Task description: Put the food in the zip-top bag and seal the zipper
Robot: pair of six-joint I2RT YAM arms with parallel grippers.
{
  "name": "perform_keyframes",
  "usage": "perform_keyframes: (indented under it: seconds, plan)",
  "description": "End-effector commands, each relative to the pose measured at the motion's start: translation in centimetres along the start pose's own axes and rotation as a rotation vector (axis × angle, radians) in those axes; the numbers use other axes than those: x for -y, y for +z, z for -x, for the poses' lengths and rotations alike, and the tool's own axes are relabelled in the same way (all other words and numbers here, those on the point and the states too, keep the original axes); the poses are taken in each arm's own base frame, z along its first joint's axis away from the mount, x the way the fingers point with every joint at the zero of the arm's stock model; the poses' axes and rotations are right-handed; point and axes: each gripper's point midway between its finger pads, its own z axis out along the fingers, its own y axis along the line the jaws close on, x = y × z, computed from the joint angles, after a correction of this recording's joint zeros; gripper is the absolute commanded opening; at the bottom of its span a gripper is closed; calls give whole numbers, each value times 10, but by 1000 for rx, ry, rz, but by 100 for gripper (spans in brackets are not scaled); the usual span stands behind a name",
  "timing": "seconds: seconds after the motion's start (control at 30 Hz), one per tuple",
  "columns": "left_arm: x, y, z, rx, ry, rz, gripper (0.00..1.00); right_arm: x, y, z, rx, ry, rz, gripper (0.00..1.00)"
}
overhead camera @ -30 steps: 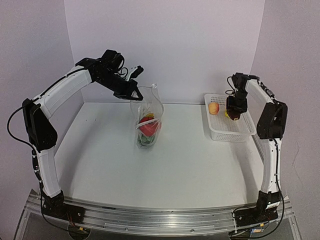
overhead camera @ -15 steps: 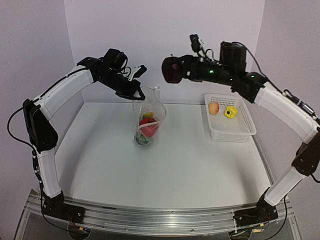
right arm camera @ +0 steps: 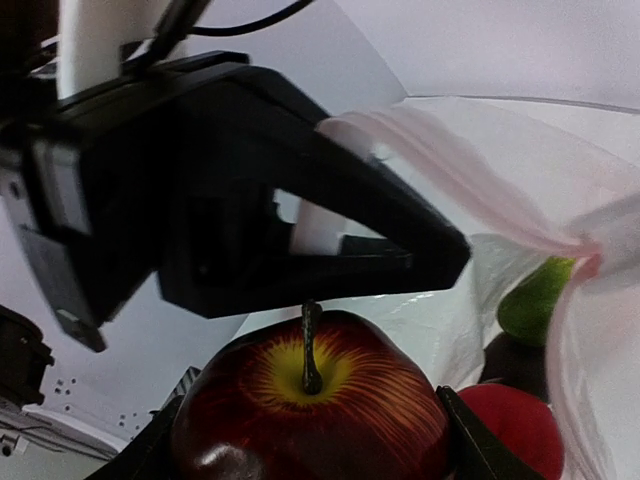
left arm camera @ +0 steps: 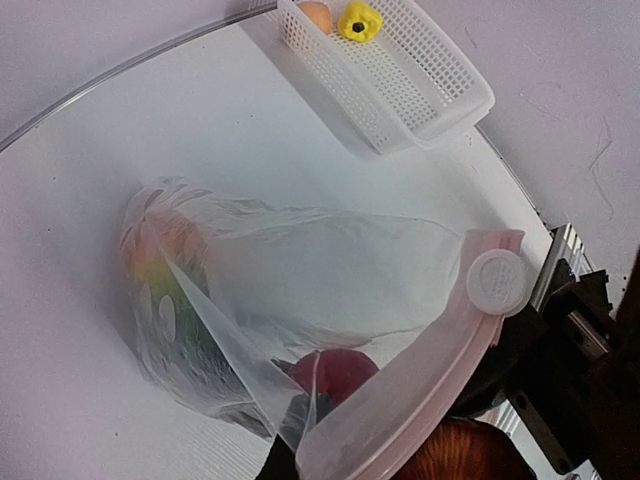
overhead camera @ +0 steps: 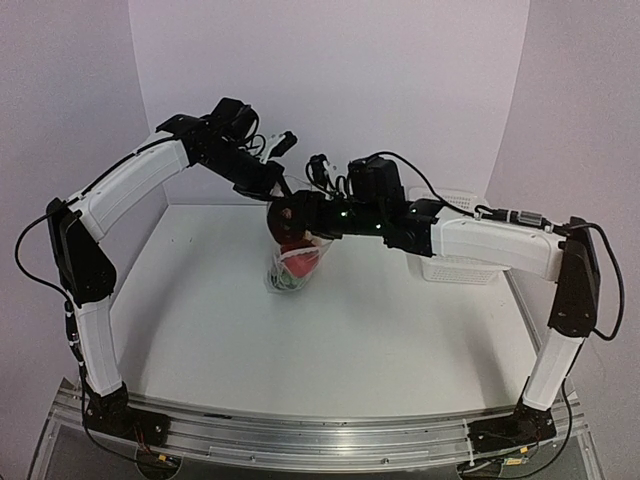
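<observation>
Worktop [overhead camera: 300, 340]: I see nothing shifted on it since the last look.
Right arm: swung left from high at the back. The right gripper [overhead camera: 290, 214] is now at the bag's mouth, grasping a dark red apple [right arm camera: 310, 400].
Left arm: unmoved. The left gripper [overhead camera: 270, 183] stays clenched on the bag's rim, holding it upright.
Basket [left arm camera: 400, 90]: back right corner, as before, with a peach-coloured fruit [left arm camera: 315, 15] and a yellow pepper [left arm camera: 359, 20] inside.
Bag [left arm camera: 300, 270]: mid-worktop toward the back edge, with red and green food [overhead camera: 298, 262] at the bottom.
Apple: just under the left gripper. I cannot tell if it is inside the bag.
Zipper [left arm camera: 400, 400]: pinkish strip, unsealed.
</observation>
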Motion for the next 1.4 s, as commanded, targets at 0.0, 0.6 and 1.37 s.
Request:
perform_keyframes:
  seconds: [0.0, 0.6, 1.37]
  plan:
    - [17, -16, 20, 70, 48, -39, 0, 27, -16, 18, 130, -25, -220, 19]
    - [42, -18, 16, 51, -2, -231, 0, 53, -3, 8, -62, -242, -427, 88]
    - [-3, -9, 0, 11, -165, -218, 0, 2, -87, 73, 32, -330, -490, 95]
